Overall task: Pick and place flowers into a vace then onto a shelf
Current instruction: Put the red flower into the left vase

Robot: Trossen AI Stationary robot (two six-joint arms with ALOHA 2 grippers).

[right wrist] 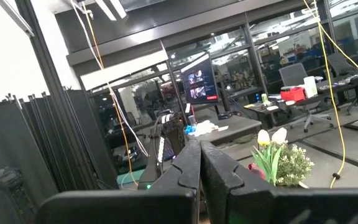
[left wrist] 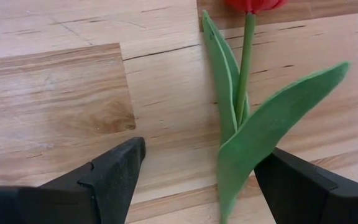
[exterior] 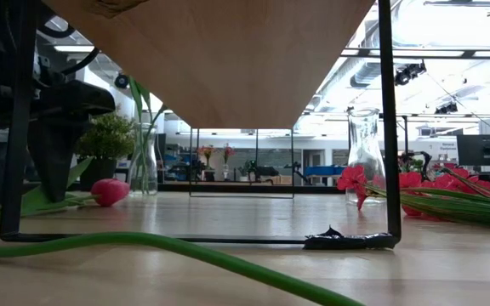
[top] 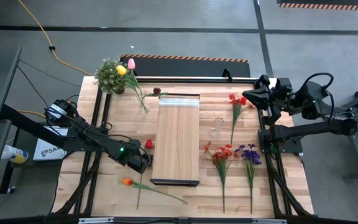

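While my left gripper sits low on the table beside the light wooden shelf board, its fingers spread wide either side of the red tulip with green stem and leaves, nothing is gripped; I judge it is lined up to close on the stem. My right gripper is pinched closed and empty, parked raised at the far right corner, out of the way. Count: two clear glass vases, one holding the yellow tulip, pink tulip and maroon tulip, one empty. Loose on the table: orange tulip, two red sprays, one purple cluster.
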